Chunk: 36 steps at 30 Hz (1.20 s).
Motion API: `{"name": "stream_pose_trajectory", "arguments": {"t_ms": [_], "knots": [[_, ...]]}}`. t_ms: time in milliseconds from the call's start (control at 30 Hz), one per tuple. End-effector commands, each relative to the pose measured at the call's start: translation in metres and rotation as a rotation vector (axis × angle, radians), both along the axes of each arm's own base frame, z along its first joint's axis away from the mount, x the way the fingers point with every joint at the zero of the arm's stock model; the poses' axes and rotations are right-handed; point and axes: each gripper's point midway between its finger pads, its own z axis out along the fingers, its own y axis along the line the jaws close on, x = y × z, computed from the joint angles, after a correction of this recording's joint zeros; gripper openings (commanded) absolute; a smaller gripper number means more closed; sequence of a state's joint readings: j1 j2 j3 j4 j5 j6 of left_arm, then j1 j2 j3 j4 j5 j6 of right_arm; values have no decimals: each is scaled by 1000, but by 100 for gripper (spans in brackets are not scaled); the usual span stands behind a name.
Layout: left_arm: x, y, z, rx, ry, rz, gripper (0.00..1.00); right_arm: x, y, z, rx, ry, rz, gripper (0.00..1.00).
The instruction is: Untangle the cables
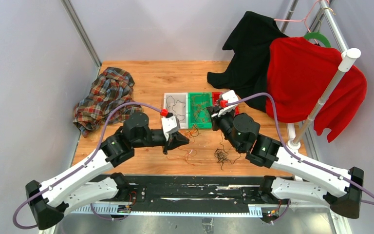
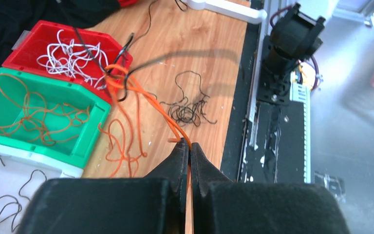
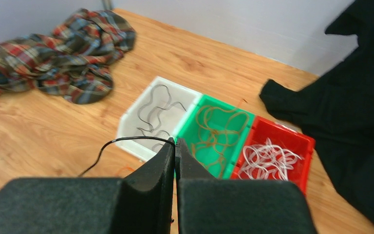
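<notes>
The cables lie in front of three small bins. My left gripper is shut on an orange cable, which runs from its tips up to a knot with a black cable in front of the green and white bins. My right gripper is shut on a thin black cable that arcs away to its left. A loose black tangle rests on the wood near the table's front edge, and more orange loops lie beside the green bin. From above, the left gripper and right gripper sit close together.
The white bin holds black cables, the green bin orange ones, the red bin white ones. A plaid shirt lies at the back left. A black garment and a red one hang from a rack at the right.
</notes>
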<state>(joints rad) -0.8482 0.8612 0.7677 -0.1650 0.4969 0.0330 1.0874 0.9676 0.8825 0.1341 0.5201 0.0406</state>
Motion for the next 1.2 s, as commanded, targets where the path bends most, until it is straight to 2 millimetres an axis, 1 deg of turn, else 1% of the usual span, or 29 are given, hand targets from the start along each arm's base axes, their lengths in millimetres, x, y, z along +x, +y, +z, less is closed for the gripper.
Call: {"name": "stream_pose_trajectory", "arguments": {"t_ms": [0, 100, 167, 233, 300, 333, 433, 467, 567, 700, 733, 800, 900, 933, 967, 1033, 1133, 1167], "knots": [[-12, 20, 5, 35, -58, -44, 0, 11, -34, -14, -67, 2, -106, 1], [-16, 34, 6, 65, -112, -50, 0, 19, -53, -26, -95, 28, -159, 1], [-18, 46, 6, 99, -153, -47, 0, 26, -70, -36, -116, 44, -213, 1], [-17, 59, 12, 134, -218, -35, 1, 34, -88, -46, -127, 70, -278, 1], [-15, 75, 22, 169, -306, -6, 0, 39, -108, -58, -133, 104, -341, 1], [-14, 83, 27, 195, -363, -3, 0, 42, -117, -65, -132, 125, -370, 1], [-10, 107, 34, 297, -511, 27, 1, 45, -142, -77, -136, 163, -457, 1], [-10, 115, 36, 332, -560, 25, 0, 46, -149, -79, -138, 169, -481, 1], [2, 142, 46, 437, -690, 112, 1, 46, -171, -83, -159, 179, -561, 1], [22, 177, 57, 582, -845, 251, 1, 45, -186, -80, -159, 178, -605, 1], [27, 185, 59, 615, -882, 282, 1, 45, -190, -78, -164, 178, -623, 1], [37, 200, 63, 690, -943, 356, 1, 44, -206, -75, -170, 179, -693, 1], [50, 222, 69, 796, -1007, 467, 1, 43, -226, -66, -126, 178, -761, 1], [52, 223, 70, 798, -1014, 484, 1, 44, -226, -64, -108, 180, -746, 1], [52, 221, 71, 777, -1017, 485, 1, 45, -221, -62, -98, 178, -715, 1], [49, 209, 73, 713, -1013, 449, 1, 48, -211, -62, -93, 184, -660, 1], [53, 184, 95, 596, -1017, 420, 1, 48, -197, -65, -65, 192, -587, 1], [58, 175, 107, 560, -1023, 424, 1, 48, -193, -65, -57, 191, -564, 1]]}}
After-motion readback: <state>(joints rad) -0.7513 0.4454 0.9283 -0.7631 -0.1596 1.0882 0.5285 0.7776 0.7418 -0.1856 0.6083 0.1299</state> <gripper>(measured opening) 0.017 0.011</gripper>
